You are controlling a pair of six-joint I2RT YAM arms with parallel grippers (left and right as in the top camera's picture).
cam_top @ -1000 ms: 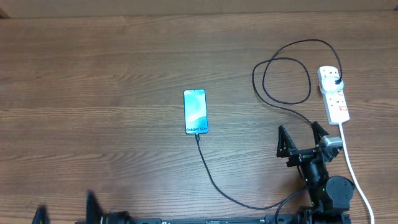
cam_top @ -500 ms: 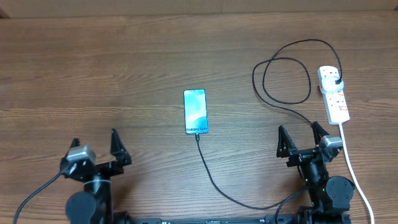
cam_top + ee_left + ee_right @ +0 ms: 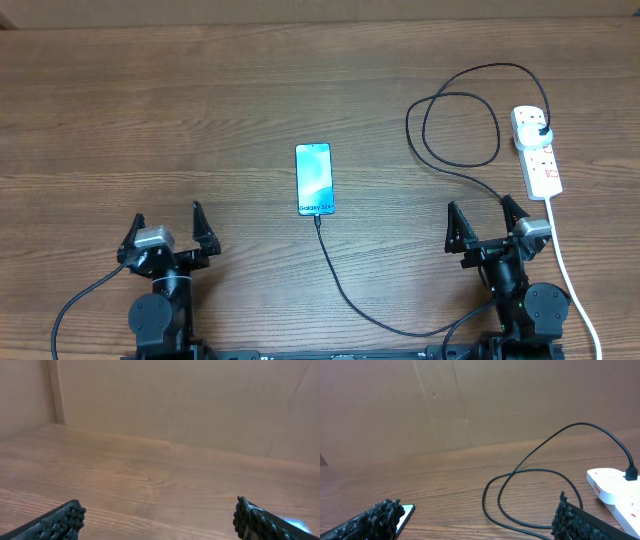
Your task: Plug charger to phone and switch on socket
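Phone (image 3: pixel 314 179) and charger (image 3: pixel 330 264) lie on the wooden table (image 3: pixel 150 100). At the left, the left gripper (image 3: pixel 166 220) stands with jaws wide, holding nothing. The phone is mid-table, screen lit, with the charger's connector tip at its near edge. The black cable runs right and loops. The right gripper (image 3: pixel 480 212) gapes wide, empty. At far right, the cable's plug sits in the socket (image 3: pixel 537 155).

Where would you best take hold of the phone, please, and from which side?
Across its two long edges, mid-length, coming straight down from above: the phone lies flat, screen up, so only those edges offer grip. Stay off the near end, where the charger meets it.
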